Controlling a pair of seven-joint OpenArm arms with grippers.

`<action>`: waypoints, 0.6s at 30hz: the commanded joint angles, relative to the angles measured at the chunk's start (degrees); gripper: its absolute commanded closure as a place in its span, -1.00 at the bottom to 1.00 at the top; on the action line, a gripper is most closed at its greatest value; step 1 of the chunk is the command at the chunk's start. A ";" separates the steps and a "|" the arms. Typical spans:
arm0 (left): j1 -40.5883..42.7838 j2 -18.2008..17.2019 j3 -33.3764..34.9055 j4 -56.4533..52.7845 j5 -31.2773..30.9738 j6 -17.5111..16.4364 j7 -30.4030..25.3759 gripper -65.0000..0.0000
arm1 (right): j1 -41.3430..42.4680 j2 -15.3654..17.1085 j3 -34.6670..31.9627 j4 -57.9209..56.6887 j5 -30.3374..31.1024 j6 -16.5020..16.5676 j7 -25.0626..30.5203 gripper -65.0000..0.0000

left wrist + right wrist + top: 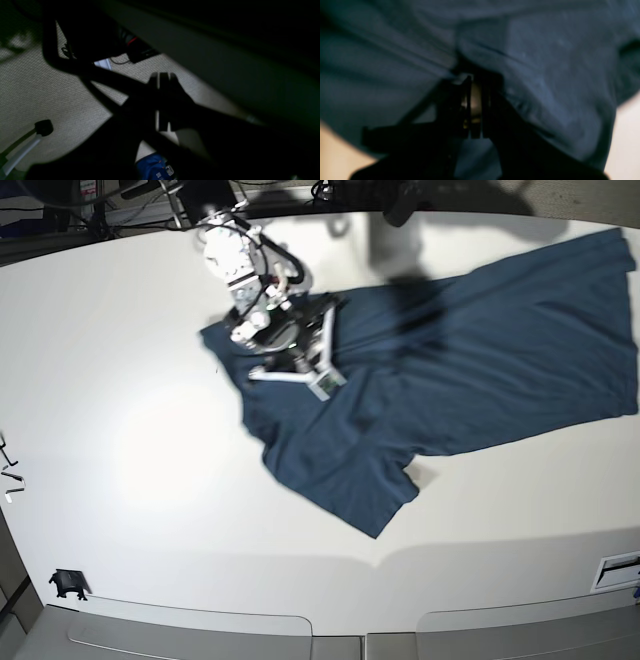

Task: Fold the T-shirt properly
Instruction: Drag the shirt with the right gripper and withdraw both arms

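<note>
The right gripper [475,105] is clenched, its jaws pressed together on a fold of the T-shirt [450,370], which lies spread and rumpled across the white counter [130,430]. The left gripper [163,82] is clenched too, holding nothing, hanging off the counter over speckled carpet [37,87]. Cables and equipment crowd the counter's far edge.

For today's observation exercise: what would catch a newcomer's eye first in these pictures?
The dark blue T-shirt stands out first, sprawled unfolded across the white table from the middle toward the right edge, one sleeve pointing at the near side. Next comes the right gripper, down on the shirt's left part; its wrist view shows it shut on a pinch of the cloth. The left wrist view is dark, showing mostly carpet below the table.
</note>
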 commanded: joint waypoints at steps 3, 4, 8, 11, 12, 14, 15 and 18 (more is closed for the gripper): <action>0.50 0.76 0.11 0.11 0.11 -1.53 -0.22 1.00 | 1.05 3.93 9.94 1.29 -1.60 -7.89 -0.79 1.00; 0.50 0.76 0.11 0.13 0.09 -1.53 -0.22 1.00 | 1.16 4.74 13.55 1.81 -1.46 -10.51 -0.92 1.00; 0.50 0.76 0.11 0.11 0.09 -1.53 -0.24 1.00 | 2.56 7.63 27.54 7.58 0.15 -14.21 -3.56 1.00; 0.50 0.76 0.11 0.11 0.09 -1.53 -0.22 1.00 | 4.13 9.84 37.31 15.41 6.21 -14.16 -7.10 1.00; 0.50 0.76 0.11 0.11 0.09 -1.53 -0.22 1.00 | 4.61 10.67 40.48 18.43 8.07 -14.16 -8.59 1.00; 0.50 0.76 0.11 0.11 0.11 -1.53 -0.24 1.00 | 4.98 12.79 46.88 24.70 10.93 -14.12 -11.41 1.00; 0.50 0.76 0.11 0.11 0.11 -1.53 -0.22 1.00 | 4.94 14.05 50.21 27.82 12.00 -14.10 -12.48 1.00; 0.50 0.74 0.11 0.13 0.11 -1.53 -0.22 1.00 | 4.28 18.36 61.53 36.48 13.40 -14.12 -14.75 1.00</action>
